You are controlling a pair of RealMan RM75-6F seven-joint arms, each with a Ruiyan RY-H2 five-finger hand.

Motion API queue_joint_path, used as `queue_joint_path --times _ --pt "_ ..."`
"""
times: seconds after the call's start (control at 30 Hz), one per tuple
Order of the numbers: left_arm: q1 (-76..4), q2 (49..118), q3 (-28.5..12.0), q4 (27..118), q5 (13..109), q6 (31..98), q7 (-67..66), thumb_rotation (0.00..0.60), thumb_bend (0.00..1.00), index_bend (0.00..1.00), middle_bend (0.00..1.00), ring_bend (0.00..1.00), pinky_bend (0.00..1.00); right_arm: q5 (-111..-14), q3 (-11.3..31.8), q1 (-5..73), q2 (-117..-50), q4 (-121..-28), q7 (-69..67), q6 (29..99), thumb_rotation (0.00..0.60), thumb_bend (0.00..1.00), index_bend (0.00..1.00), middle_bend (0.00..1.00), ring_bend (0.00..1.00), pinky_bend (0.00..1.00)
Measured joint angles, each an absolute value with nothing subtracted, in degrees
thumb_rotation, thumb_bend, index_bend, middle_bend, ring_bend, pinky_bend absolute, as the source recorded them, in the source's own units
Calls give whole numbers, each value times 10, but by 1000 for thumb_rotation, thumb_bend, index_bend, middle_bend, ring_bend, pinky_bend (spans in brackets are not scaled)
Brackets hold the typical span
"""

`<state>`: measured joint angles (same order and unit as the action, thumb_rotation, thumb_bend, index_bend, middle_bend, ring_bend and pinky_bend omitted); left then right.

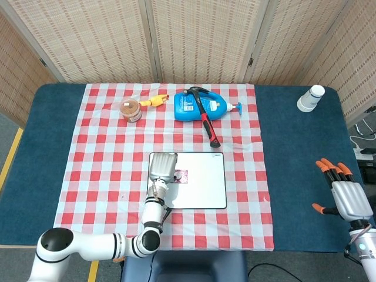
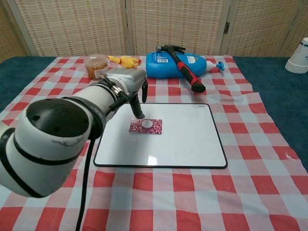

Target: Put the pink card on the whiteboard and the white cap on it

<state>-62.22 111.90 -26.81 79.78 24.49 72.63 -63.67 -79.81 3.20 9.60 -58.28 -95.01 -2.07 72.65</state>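
Observation:
The pink patterned card (image 2: 146,126) lies flat on the left part of the whiteboard (image 2: 192,144), and a small white cap (image 2: 147,124) sits on the middle of the card. My left hand (image 2: 129,85) hovers just left of and above the card, its fingers (image 2: 139,111) pointing mostly forward and holding nothing. In the head view the left hand (image 1: 163,166) covers the whiteboard's (image 1: 211,197) left edge, with the card (image 1: 181,175) showing beside it. My right hand (image 1: 346,197) rests open far to the right over the blue table, fingers spread.
At the back of the checked cloth are a blue bottle (image 1: 194,106) with a hammer (image 1: 205,120) lying across it, a yellow toy (image 1: 155,101) and a brown jar (image 1: 130,110). Stacked white cups (image 1: 310,98) stand at the far right corner.

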Motion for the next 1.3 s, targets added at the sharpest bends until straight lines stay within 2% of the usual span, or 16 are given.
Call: queue_joint_path --times 0.07,0.13,0.17,0.2,0.23,0.3,0.4,0.47,0.53,0.6,0.67,0.77,0.97,1.3 --pt "-606 1091 -265 840 252 749 -635 600 218 411 963 990 1000 -805 30 94 -581 -952 -23 732 600 40 0 0 0 0" --pt "-587 1070 -256 870 271 760 -616 600 217 300 801 882 996 -813 27 91 -579 -955 -26 739 600 40 0 0 0 0" --pt "-573 1059 -248 882 289 763 -594 600 217 222 661 763 966 -816 26 89 -578 -955 -28 741 600 40 0 0 0 0" --pt "-561 1051 -241 889 305 764 -573 600 217 159 538 648 907 -819 25 88 -578 -956 -29 742 600 40 0 0 0 0" --pt "-544 1038 -230 895 331 764 -540 600 218 98 405 517 799 -821 24 88 -577 -956 -29 743 600 40 0 0 0 0" --pt "-519 1019 -212 902 378 765 -476 600 218 51 233 321 598 -825 21 87 -577 -958 -29 743 600 40 0 0 0 0" --pt "-470 990 -173 897 486 782 -344 600 218 49 107 143 408 -826 20 88 -576 -961 -26 742 600 40 0 0 0 0" --pt "-430 968 -138 881 575 805 -244 600 212 24 29 30 243 -826 21 89 -577 -963 -22 742 600 40 0 0 0 0" --pt "-387 945 -101 859 650 827 -163 590 193 3 2 0 145 -824 20 90 -579 -963 -18 738 600 40 0 0 0 0" --pt "-329 914 -52 830 720 850 -90 545 165 0 0 0 70 -822 20 92 -580 -963 -14 733 600 40 0 0 0 0" --pt "-277 881 -6 807 763 863 -46 518 151 0 0 0 43 -817 20 94 -582 -963 -9 728 600 40 0 0 0 0" --pt "-220 834 35 769 779 880 -28 514 145 0 0 0 3 -813 21 95 -586 -963 1 726 600 40 0 0 0 0" --pt "-172 824 49 708 788 889 -27 495 146 0 0 0 0 -808 24 93 -598 -962 20 737 600 40 0 0 0 0" --pt "-172 799 40 745 792 832 -58 475 154 0 0 0 0 -803 32 85 -601 -955 14 757 600 40 0 0 0 0"
